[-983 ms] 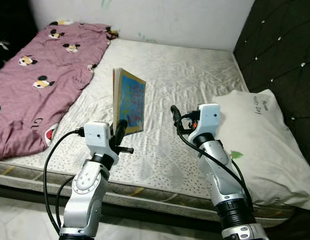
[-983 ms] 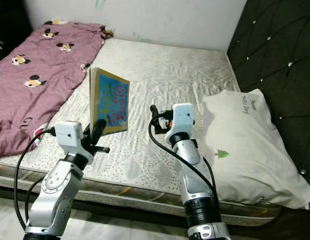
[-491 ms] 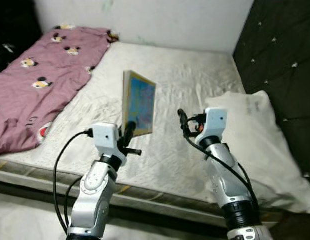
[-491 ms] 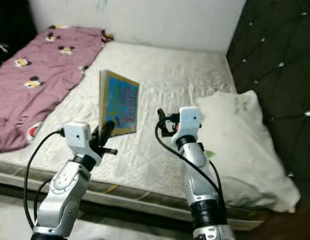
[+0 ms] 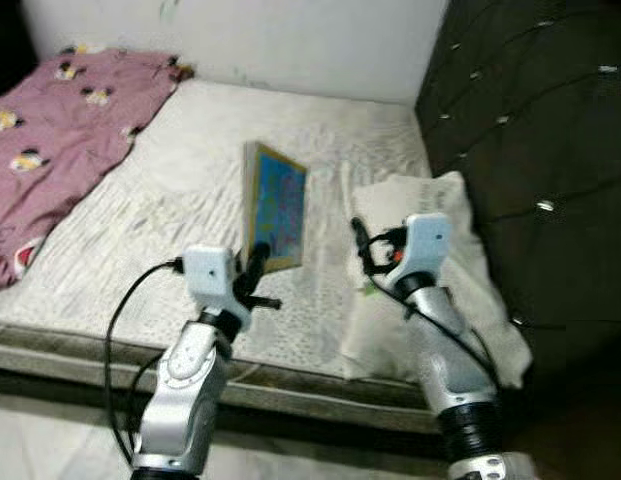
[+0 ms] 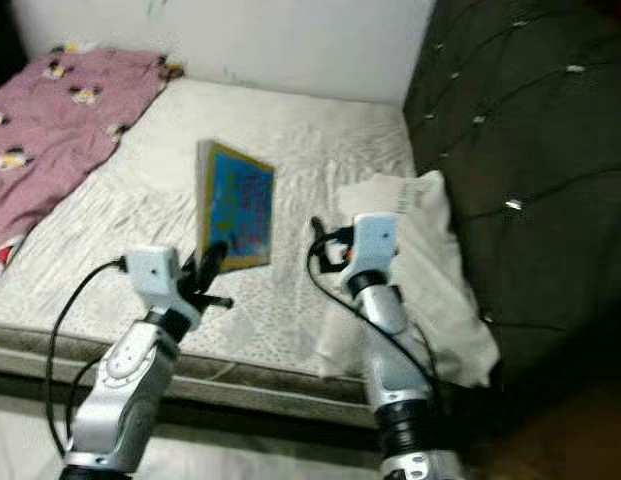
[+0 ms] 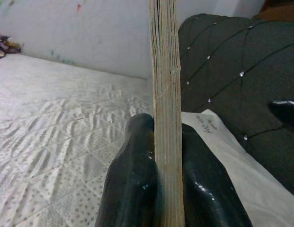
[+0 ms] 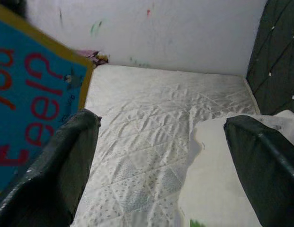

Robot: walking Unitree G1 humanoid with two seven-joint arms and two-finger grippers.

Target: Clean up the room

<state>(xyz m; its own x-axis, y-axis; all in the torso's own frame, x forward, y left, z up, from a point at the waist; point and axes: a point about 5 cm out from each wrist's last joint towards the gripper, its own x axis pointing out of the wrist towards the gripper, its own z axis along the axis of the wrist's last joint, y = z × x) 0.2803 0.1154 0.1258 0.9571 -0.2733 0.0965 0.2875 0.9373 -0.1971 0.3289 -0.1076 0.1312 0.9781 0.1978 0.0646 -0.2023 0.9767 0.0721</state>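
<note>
**Book held upright over the mattress**

The left gripper (image 5: 256, 262) pinches a blue picture book (image 5: 275, 205) on edge — above the white mattress (image 5: 180, 200). The right gripper (image 5: 358, 240) hovers spread wide at three o'clock, before the pillow (image 5: 445, 225).

Setting: bedroom in a home.
Bed: wide bare mattress (image 5: 190, 190) with white quilted cover, filling most of the room.
Headboard: dark tufted padded panel (image 5: 530, 130) with button studs, along the mattress's right side.
Bedding: white pillow (image 5: 445, 260) against the headboard; pink cartoon-print blanket (image 5: 50, 150) spread at far left.
Wall: plain white painted wall (image 5: 290, 45) with small scuffs and colour marks.
Floor: pale tiled floor (image 5: 50, 440) at the bed's near edge.
</note>
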